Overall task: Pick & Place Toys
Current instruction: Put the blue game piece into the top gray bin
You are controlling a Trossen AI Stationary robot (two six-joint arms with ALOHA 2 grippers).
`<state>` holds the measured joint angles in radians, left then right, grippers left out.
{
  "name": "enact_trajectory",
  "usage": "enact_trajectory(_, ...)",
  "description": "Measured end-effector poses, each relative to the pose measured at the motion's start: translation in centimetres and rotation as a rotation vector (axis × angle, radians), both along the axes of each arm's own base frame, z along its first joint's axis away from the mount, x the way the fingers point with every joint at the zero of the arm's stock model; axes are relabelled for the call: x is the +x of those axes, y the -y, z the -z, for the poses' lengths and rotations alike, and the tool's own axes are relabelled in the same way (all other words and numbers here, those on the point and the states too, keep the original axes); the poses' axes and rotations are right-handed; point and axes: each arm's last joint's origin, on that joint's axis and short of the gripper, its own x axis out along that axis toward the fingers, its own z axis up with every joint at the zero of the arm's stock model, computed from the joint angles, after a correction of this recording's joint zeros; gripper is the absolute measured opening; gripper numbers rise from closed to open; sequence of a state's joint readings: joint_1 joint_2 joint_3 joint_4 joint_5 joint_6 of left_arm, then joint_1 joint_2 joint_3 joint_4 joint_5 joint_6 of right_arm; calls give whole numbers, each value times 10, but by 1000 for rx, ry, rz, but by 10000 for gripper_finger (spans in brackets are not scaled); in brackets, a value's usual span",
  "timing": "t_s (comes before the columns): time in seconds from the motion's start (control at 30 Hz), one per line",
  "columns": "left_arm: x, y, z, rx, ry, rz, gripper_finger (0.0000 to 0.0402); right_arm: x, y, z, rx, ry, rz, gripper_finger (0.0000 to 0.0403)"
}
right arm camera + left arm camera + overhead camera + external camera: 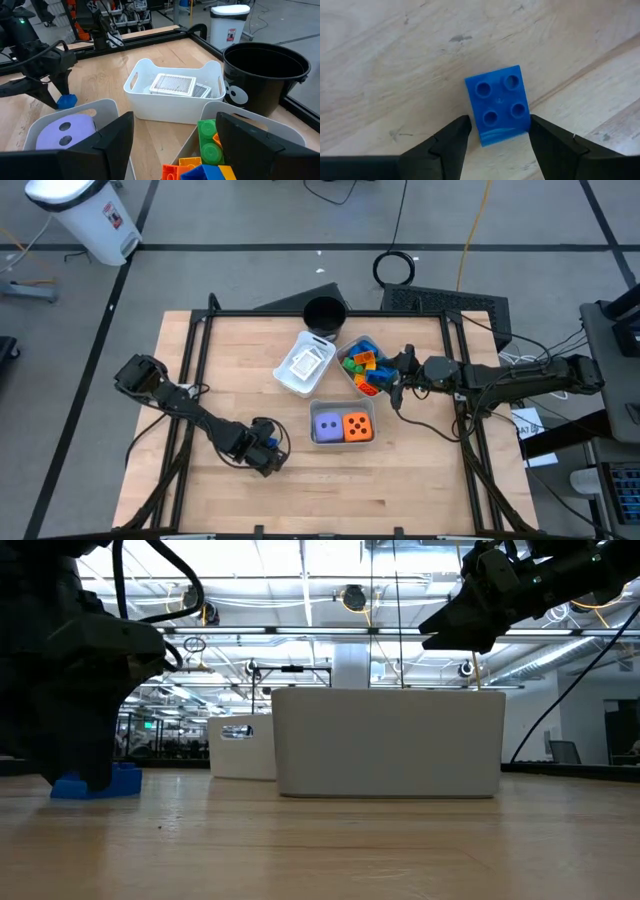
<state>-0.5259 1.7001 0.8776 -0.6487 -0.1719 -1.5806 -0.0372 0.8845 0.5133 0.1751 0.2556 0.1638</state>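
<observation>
Nearest my left wrist camera lies a small blue plastic block with four round studs, flat on the pale wooden table, and my left gripper stands over it with one dark finger on each side. Both fingers sit just beside the block's lower edge; I see a thin gap on the one side and cannot tell whether the other side touches, so the jaws read as spread and not yet clamped. From above, that gripper sits near the front of the table, left of the grey tray holding the purple dotted die and the orange dotted die. My right gripper hangs above the right edge of the grey tray filled with mixed coloured blocks, fingers apart and holding nothing. Left of that tray the white tray carries flat white square tiles, and the black round cup stands at the far edge.
</observation>
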Motion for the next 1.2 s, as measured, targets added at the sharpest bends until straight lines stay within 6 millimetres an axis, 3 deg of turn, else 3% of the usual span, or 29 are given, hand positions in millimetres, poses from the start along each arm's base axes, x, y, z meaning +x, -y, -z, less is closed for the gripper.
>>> enact_trajectory(0.13, 0, -1, 0, 21, 4, 3, 207, 0, 0, 0, 0, 0, 0, 254)
enact_trajectory(0.33, -1, -3, 1, 72, 15, 13, 143, 0, 0, 0, 0, 1, 0, 254)
enact_trajectory(0.6, 2, -5, 1, 159, 44, 147, 144, 0, 0, 0, 7, 3, 2, 254)
enact_trajectory(0.77, 12, 0, -7, 196, 161, 275, 144, 0, 0, -1, 6, 6, -3, 254)
enact_trajectory(1.2, 71, 14, -89, 578, 460, 532, 144, 37, -16, 9, 2, 135, -293, 254)
